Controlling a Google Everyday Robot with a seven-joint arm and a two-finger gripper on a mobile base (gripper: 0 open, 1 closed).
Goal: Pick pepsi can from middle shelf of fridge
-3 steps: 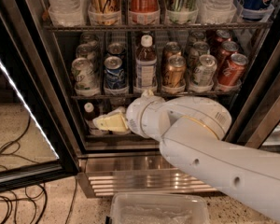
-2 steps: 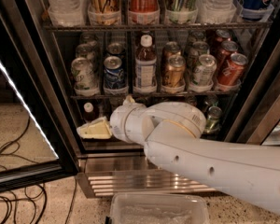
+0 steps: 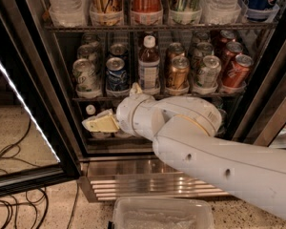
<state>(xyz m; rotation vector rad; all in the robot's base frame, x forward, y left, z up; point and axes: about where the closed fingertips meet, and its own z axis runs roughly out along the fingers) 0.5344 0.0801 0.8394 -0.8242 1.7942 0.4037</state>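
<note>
My cream two-finger gripper (image 3: pixel 100 123) has swung left, now below the dark wire middle shelf (image 3: pixel 81 99); it is wide open. The deep blue pepsi can (image 3: pixel 117 74) stands ungrasped above, so I must raise the arm.

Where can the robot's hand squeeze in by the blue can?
Hardly anywhere beside it: the middle shelf is packed, the pepsi can close between a pale can and a bottle. The open room is in front of the row. The gripper sits lower, under that shelf at the left.
</note>
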